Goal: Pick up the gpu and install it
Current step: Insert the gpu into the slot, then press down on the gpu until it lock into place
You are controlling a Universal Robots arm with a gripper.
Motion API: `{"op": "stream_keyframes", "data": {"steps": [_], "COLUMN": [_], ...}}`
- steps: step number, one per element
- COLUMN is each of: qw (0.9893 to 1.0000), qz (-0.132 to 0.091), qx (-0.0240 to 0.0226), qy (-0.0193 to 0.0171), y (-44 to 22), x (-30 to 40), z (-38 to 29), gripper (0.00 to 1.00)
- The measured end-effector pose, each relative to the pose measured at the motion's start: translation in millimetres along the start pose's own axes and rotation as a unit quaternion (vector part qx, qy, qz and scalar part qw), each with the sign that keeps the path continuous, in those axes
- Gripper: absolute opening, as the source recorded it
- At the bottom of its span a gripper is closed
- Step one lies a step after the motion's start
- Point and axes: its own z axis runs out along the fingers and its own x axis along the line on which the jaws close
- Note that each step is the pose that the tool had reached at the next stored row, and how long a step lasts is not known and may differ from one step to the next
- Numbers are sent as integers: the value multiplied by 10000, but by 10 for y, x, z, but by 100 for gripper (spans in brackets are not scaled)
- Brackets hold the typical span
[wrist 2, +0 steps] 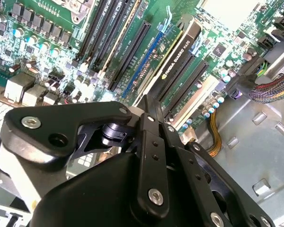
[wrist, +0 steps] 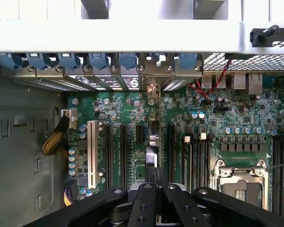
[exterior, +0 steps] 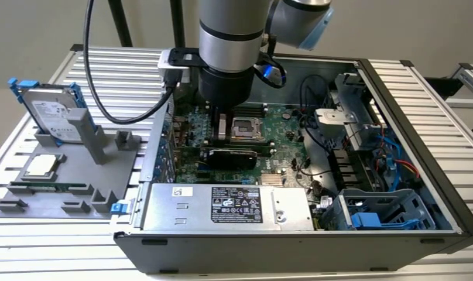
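The gpu (exterior: 235, 157) stands on its long edge on the green motherboard (exterior: 287, 126) inside the open computer case, its black cooler facing the power supply. In the second wrist view the gpu (wrist 2: 182, 49) runs along the black expansion slots. The first wrist view shows the gpu (wrist: 153, 139) edge-on, its bracket end at the case's rear slot openings. My gripper (exterior: 220, 142) reaches straight down from the arm onto the card's upper edge. In both wrist views the black fingers meet on that thin edge, gripper (wrist 2: 149, 100) and gripper (wrist: 154, 171) shut on it.
On the exterior view's left, a grey fixture (exterior: 103, 175) holds a hard drive with blue rails (exterior: 53, 111), a processor chip (exterior: 41, 167) and a memory stick (exterior: 49, 187). In the case are the power supply (exterior: 225, 205), a blue drive cage (exterior: 385, 213), loose cables (exterior: 397, 155) and the processor socket (wrist: 239, 182).
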Motion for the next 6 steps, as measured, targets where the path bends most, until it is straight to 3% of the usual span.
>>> {"op": "stream_keyframes", "data": {"steps": [6], "qw": [10000], "qz": [-2], "qx": [0], "qy": [0], "y": [0], "x": [0], "z": [0], "gripper": [0]}}
